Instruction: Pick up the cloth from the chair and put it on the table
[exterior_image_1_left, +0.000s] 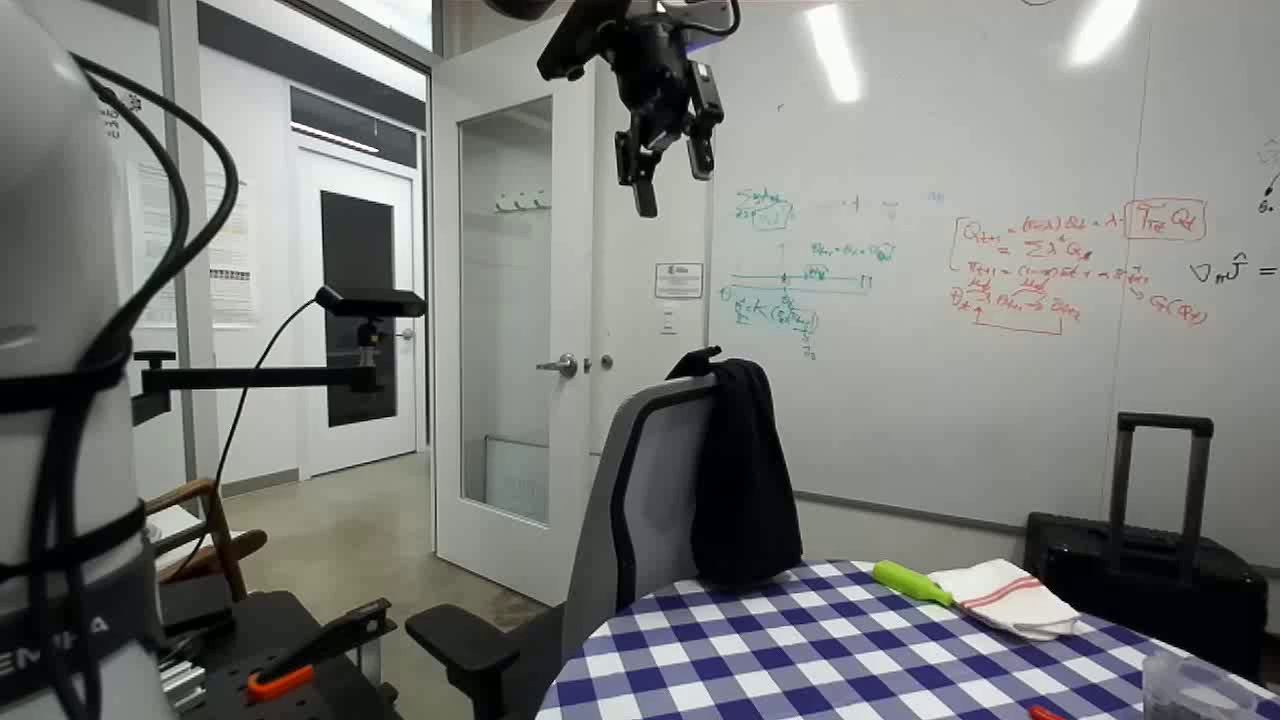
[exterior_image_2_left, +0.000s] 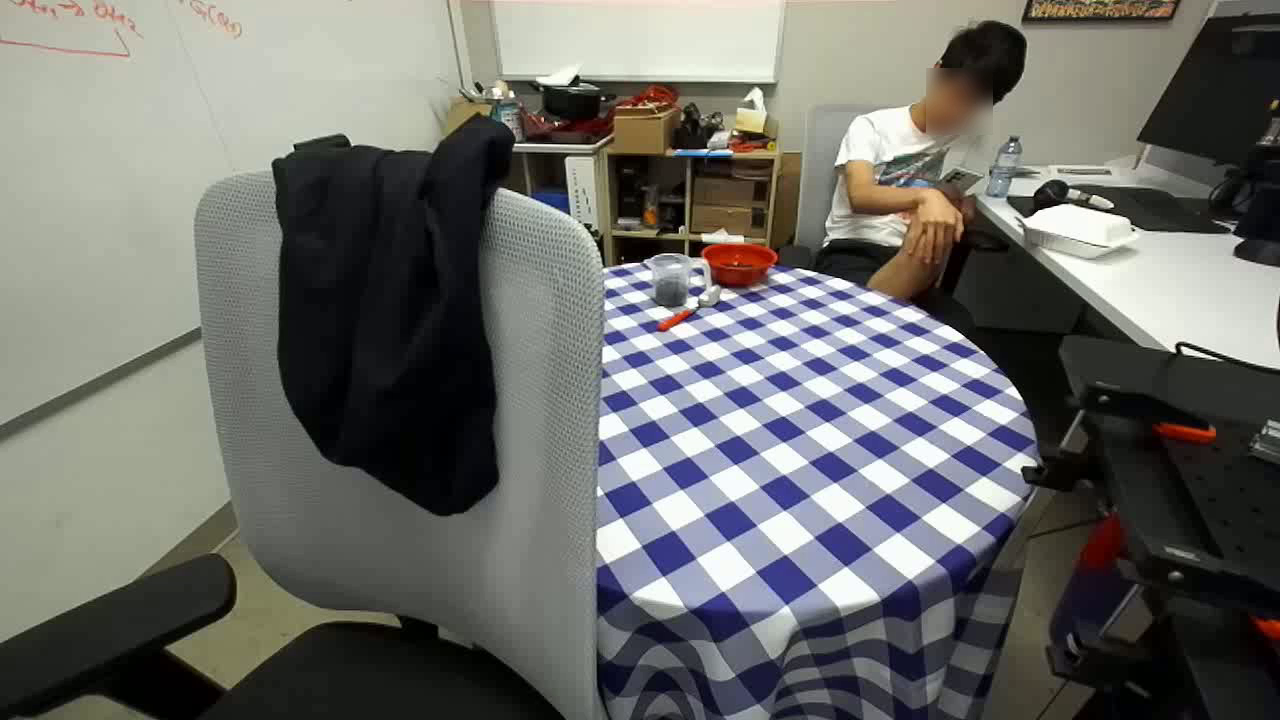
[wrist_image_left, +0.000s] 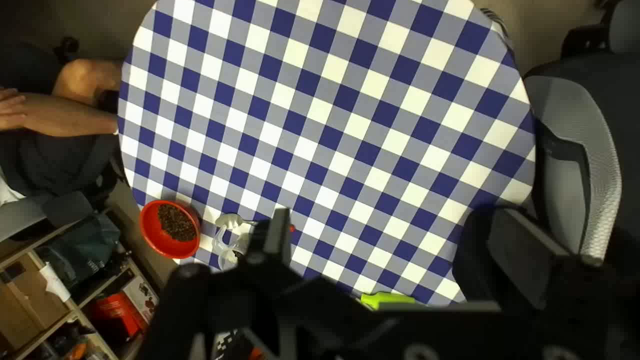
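Note:
The black cloth hangs limp over the top of the grey chair's backrest. In an exterior view the cloth drapes down the back of the chair. On the other side its lower end hangs by the edge of the checked table. The table also shows in an exterior view and from above in the wrist view. My gripper is open and empty, high above the chair. In the wrist view the gripper is dark and blurred; I cannot tell whether cloth shows at right.
A green-handled tool and a white towel lie on the table near the chair. A measuring cup, red bowl and red-handled scoop stand farther off. A suitcase stands beyond. A person sits by the table.

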